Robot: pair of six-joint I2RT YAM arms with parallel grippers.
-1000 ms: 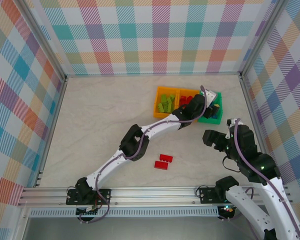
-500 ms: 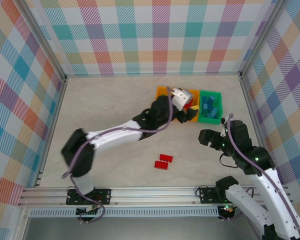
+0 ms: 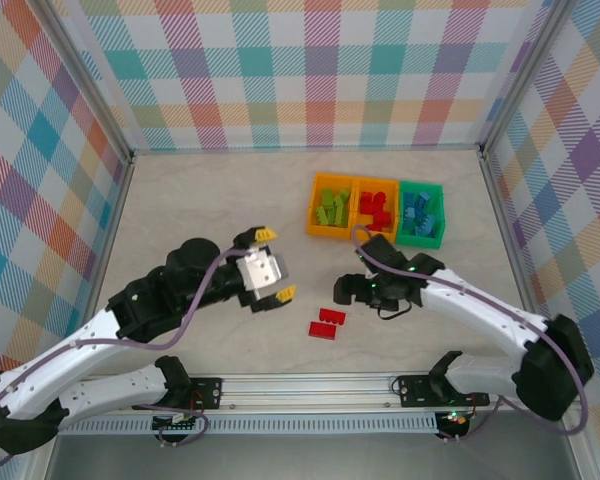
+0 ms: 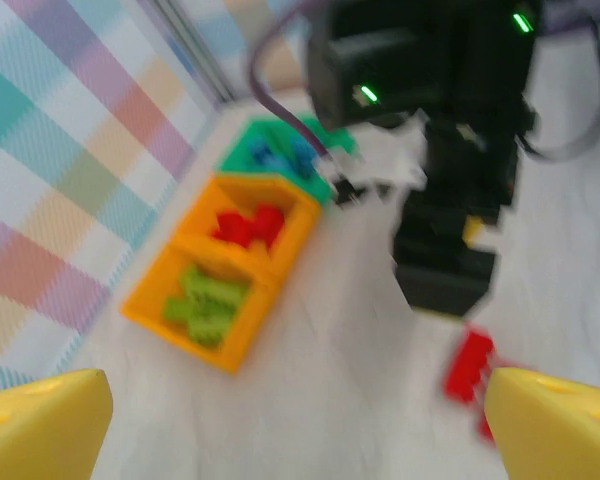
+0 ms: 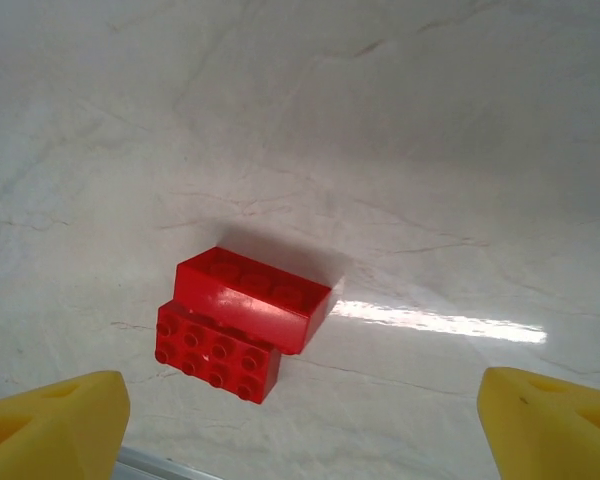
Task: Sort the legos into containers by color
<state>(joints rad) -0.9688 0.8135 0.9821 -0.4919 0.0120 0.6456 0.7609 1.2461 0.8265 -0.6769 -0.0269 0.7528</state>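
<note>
pale marbled surface covers the bench, boxed in by walls of pastel plaid, with metal rails along the near edge. at the far right three bins stand touching in a row: an orange bin holding lime green bricks, a second orange bin holding red bricks, and a green bin holding blue bricks. two loose red bricks lie on the bare bench near the front, well apart from the bins. they touch each other, one with its studs turned toward the right wrist camera, the other showing a smooth face.

the left arm reaches out high over the left half of the bench. the left pincer faces right toward the other arm, its yellow tips spread wide with nothing between them. the right arm reaches in from the right side, and the right pincer hangs just beyond the loose bricks. it is also spread wide and empty. in its wrist view the bricks lie on the bench between the two tips, nearer the left one.
</note>
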